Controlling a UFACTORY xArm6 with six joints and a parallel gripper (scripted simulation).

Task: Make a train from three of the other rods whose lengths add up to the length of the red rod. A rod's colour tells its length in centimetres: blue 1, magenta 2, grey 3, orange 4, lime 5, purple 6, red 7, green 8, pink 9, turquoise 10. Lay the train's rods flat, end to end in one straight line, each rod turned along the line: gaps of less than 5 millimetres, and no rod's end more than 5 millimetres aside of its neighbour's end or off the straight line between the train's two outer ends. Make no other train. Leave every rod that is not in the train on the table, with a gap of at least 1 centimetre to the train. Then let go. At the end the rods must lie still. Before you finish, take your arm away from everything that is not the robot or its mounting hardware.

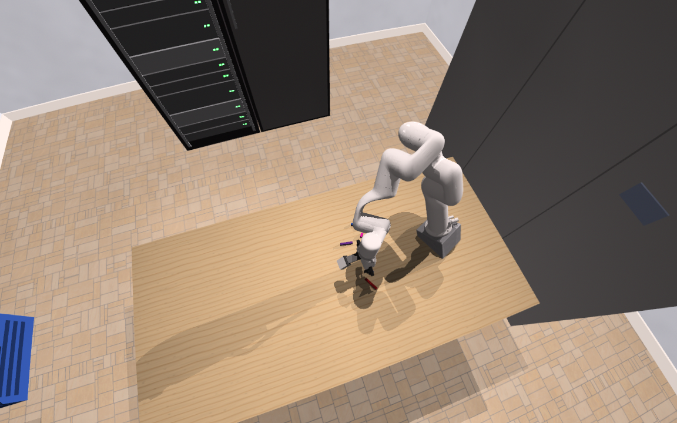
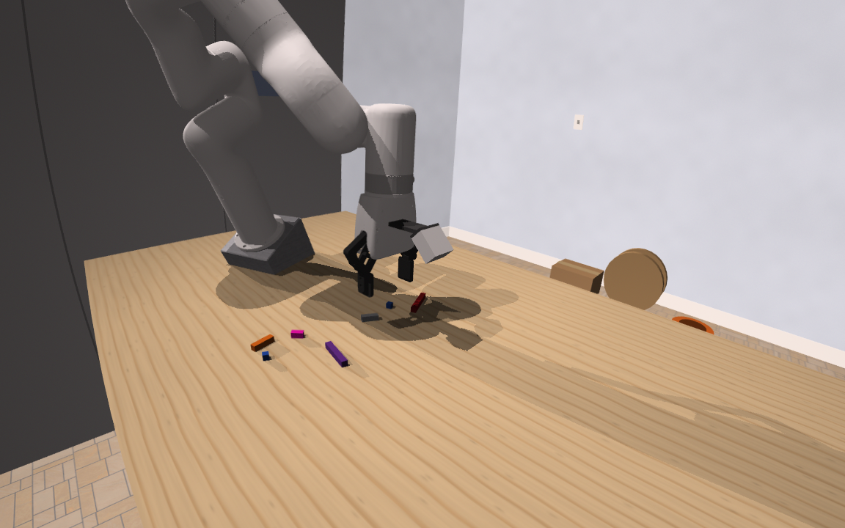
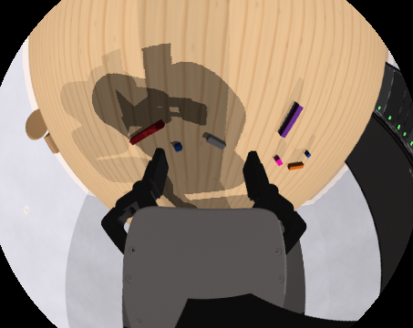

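Note:
My gripper [image 2: 385,284] [image 3: 206,158] is open and empty, above the table near the grey rod [image 2: 369,317] [image 3: 214,140] and one blue rod [image 2: 389,304] [image 3: 178,147]. The red rod [image 1: 371,284] [image 2: 417,302] [image 3: 147,132] lies beyond that blue rod, apart from it. The purple rod [image 1: 346,243] [image 2: 336,353] [image 3: 293,121] lies alone. The magenta rod [image 1: 361,235] [image 2: 297,334] [image 3: 278,160], orange rod [image 2: 262,342] [image 3: 295,166] and second blue rod [image 1: 352,224] [image 2: 265,356] [image 3: 307,154] lie near each other, with gaps between. The arm hides the grey, orange and nearer blue rods in the top view.
The wooden table [image 1: 198,294] [image 2: 478,446] carries the arm's grey base [image 1: 439,241] [image 2: 268,252] near one end. Arm shadows cover the red, grey and nearer blue rods. A black server rack [image 1: 288,63] and dark cabinets [image 1: 567,157] stand beyond the table.

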